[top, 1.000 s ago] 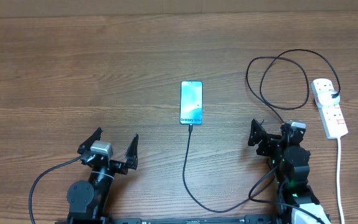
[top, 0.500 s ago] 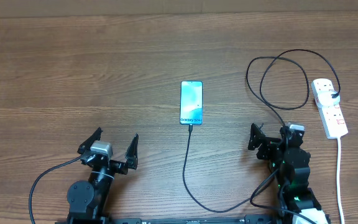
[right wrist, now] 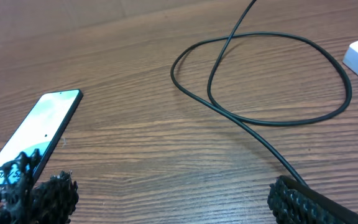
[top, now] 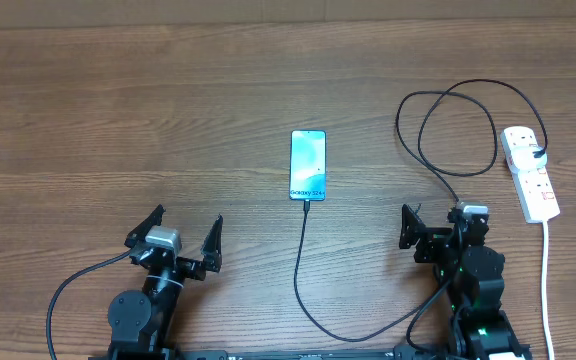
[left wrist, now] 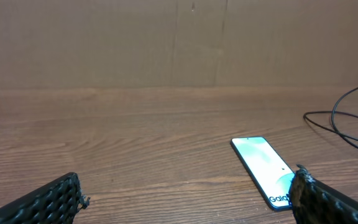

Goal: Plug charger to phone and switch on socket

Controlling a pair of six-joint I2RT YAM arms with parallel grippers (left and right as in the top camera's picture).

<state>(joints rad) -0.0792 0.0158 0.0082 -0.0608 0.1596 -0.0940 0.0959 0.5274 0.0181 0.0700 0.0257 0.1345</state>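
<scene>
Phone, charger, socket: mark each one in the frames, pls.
phone (top: 308, 165): overhead view, centre of the screen.
charger (top: 298, 270): overhead view, cable run just below the phone.
socket (top: 531, 175): overhead view, middle of the white body.

Overhead: fixed above the table (top: 118, 100), looking straight down from well back. Takes in left arm (top: 148, 300), right arm (top: 478, 290), phone (top: 308, 165), charger (top: 298, 265) and socket (top: 530, 175).

Left wrist: low over the wood, facing the far edge, nearly level. Phone at lower right, charger at right edge.

Right wrist: low, tilted downward, nearer in. Phone at lower left, charger loop ahead, socket corner at right edge.

Common to all three: phone and charger.
</scene>
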